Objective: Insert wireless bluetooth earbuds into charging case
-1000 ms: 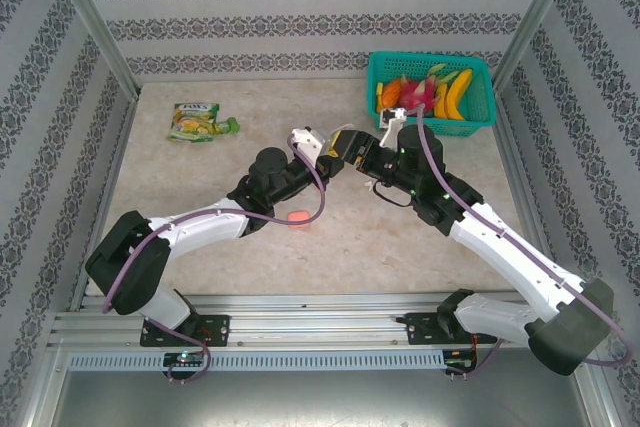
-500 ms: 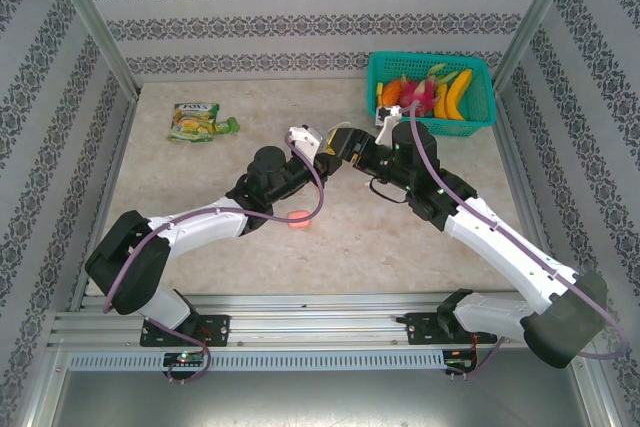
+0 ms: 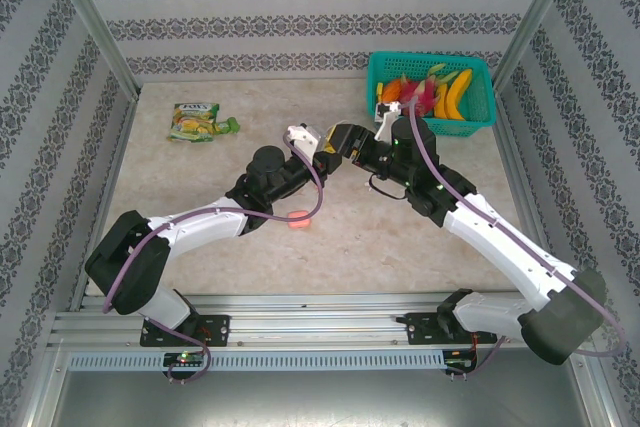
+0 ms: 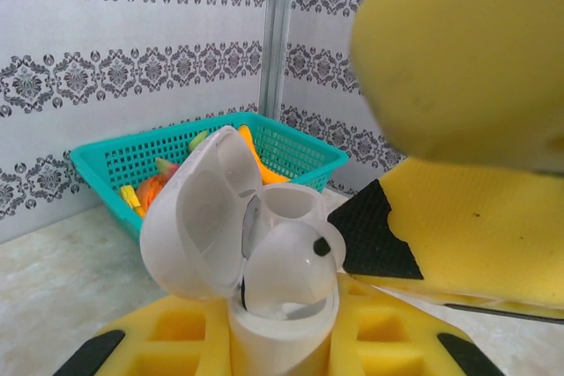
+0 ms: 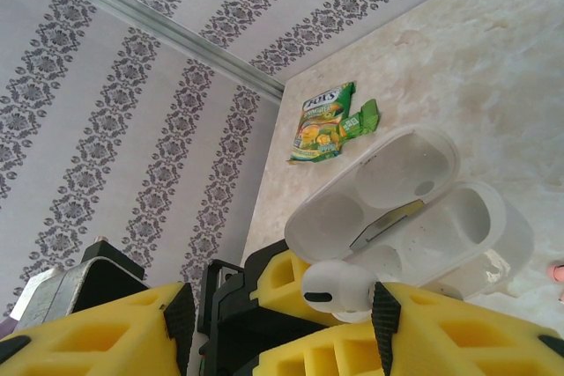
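1. Nearest the arm bases, a small pink rounded item (image 3: 298, 218) lies on the pale marbled tabletop (image 3: 180, 177), under the left arm's cable. I cannot tell whether it is a case or an earbud.
2. At mid-table, the left gripper (image 3: 310, 142) has its yellow-padded fingers clamped on the body of a white glossy charging case (image 5: 458, 217), whose lid is hinged open.
3. A white rounded earbud (image 5: 337, 288) rests at the case's open mouth with its head showing. It touches one fingertip of the right gripper (image 3: 338, 139), whose yellow-padded fingers stand apart, wider than the earbud.
4. Farther back on the left lies a green snack packet (image 3: 198, 121).
5. At the far right stands a teal plastic mesh basket (image 4: 97, 160) holding fruit.
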`<state>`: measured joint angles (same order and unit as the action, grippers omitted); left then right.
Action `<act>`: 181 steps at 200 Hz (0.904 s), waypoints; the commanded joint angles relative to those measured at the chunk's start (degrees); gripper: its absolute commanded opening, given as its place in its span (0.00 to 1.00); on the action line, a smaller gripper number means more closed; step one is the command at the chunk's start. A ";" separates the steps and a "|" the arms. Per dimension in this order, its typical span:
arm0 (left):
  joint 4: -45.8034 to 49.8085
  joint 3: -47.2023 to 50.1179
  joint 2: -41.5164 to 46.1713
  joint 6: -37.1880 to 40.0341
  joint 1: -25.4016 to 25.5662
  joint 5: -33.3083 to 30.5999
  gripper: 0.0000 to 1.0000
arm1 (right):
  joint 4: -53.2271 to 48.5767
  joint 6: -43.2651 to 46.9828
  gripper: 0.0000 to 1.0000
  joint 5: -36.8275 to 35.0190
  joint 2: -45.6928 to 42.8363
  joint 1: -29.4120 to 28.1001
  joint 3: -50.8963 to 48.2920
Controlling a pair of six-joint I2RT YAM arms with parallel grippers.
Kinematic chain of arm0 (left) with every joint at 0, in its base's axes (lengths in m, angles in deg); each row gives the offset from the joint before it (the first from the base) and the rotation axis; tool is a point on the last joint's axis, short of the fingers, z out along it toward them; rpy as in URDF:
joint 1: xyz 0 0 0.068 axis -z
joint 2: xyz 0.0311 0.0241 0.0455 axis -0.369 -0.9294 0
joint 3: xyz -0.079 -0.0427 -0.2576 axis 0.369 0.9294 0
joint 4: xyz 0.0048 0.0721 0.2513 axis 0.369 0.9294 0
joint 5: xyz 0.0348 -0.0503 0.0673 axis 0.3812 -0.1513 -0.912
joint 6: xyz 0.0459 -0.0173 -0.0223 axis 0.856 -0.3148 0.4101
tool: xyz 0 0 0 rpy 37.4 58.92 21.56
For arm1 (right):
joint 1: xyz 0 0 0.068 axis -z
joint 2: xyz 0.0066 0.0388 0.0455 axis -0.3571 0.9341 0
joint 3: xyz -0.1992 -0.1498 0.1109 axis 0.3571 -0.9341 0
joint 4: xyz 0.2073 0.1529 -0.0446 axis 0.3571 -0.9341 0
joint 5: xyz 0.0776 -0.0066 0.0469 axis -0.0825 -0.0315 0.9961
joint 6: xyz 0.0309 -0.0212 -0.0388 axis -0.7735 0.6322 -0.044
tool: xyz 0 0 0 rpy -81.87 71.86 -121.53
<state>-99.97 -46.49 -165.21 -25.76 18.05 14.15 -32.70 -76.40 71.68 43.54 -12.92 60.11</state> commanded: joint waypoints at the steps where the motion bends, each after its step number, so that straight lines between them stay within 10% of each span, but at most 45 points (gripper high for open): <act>1: -2.48 0.28 0.44 0.69 0.39 2.28 0.00 | 3.14 0.44 0.58 0.06 1.09 0.80 3.20; 181: -2.01 1.28 1.22 1.77 0.38 1.26 0.00 | -0.63 2.04 0.58 -1.09 -5.84 4.48 0.19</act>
<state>-100.12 -46.46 -165.21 -25.41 18.03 15.29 -31.68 -76.01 71.98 40.88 -10.67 62.06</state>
